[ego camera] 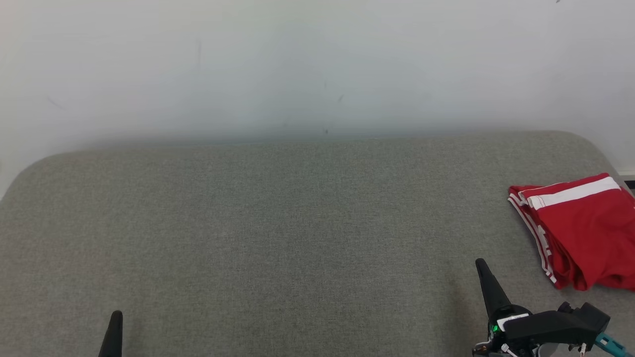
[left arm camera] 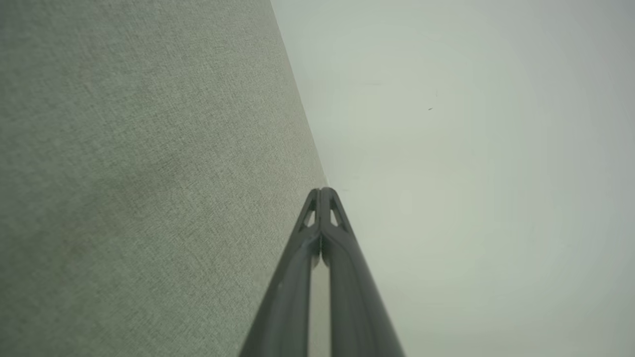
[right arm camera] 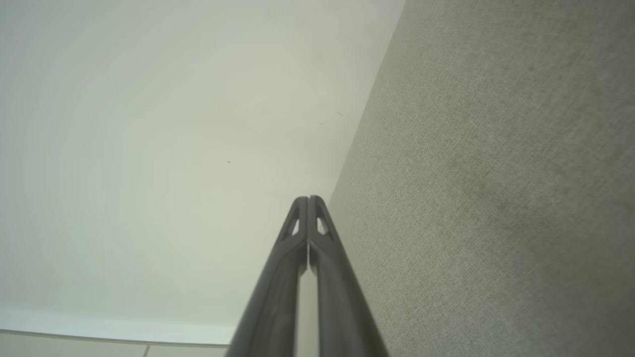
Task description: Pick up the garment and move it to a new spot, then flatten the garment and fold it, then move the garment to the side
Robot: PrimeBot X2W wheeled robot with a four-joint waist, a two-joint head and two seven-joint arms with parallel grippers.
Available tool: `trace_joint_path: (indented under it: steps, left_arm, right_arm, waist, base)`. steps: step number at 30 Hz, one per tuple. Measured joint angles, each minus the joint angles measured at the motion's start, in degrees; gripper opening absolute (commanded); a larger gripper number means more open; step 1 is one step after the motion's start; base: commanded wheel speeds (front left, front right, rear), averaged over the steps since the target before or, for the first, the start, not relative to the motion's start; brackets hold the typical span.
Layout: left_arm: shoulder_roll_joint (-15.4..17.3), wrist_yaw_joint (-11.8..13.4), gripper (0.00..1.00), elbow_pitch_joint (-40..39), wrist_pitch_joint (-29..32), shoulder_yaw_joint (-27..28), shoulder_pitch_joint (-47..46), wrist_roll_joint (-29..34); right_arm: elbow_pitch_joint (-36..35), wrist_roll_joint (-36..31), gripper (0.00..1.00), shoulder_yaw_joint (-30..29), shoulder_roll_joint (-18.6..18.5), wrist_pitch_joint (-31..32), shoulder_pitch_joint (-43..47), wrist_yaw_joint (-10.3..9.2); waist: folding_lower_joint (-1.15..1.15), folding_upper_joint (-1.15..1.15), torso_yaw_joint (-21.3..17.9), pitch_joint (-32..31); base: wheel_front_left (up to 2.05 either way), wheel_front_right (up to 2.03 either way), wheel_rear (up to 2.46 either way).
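The white wall (ego camera: 317, 64) fills the 12 o'clock half of the head view. Below it lies the counter (ego camera: 278, 238), covered in grey woven fabric, with rounded corners at 10 and 2 o'clock. The garment (ego camera: 583, 233), red with white stripes, lies folded on the counter at 4 o'clock, against the edge of the view; part of it is cut off there. The right hand (ego camera: 483, 270) sits at 5 o'clock, just beside the garment's 7 o'clock corner and apart from it. Its fingers (right arm camera: 278, 287) are pressed together tip to tip and hold nothing. The left hand (ego camera: 115, 320) shows at 7 o'clock, well apart from the garment. Its fingers (left arm camera: 292, 282) are likewise closed tip to tip and empty.
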Motion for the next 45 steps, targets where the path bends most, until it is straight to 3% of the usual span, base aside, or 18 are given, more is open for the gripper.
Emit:
trace_joint_path:
  steps: [37,45]
  left_arm:
    - [-0.6,-0.4,0.0,-1.3,4.7,2.6,-2.4,-13.5]
    - [-0.6,-0.4,0.0,-1.3,4.8,2.6,-2.5,-13.8]
  right_arm:
    - [1.5,15.8,0.0,1.4,0.0,-1.0,-3.0,-0.01]
    - [1.6,16.2,0.0,1.5,0.0,-1.0,-3.2,-0.01]
  waist:
    - [-0.01,0.0,1.5,1.7]
    - [-0.01,0.0,1.6,1.8]
  base:
    - [0.0,0.0,0.0]
    - [0.0,0.0,0.0]
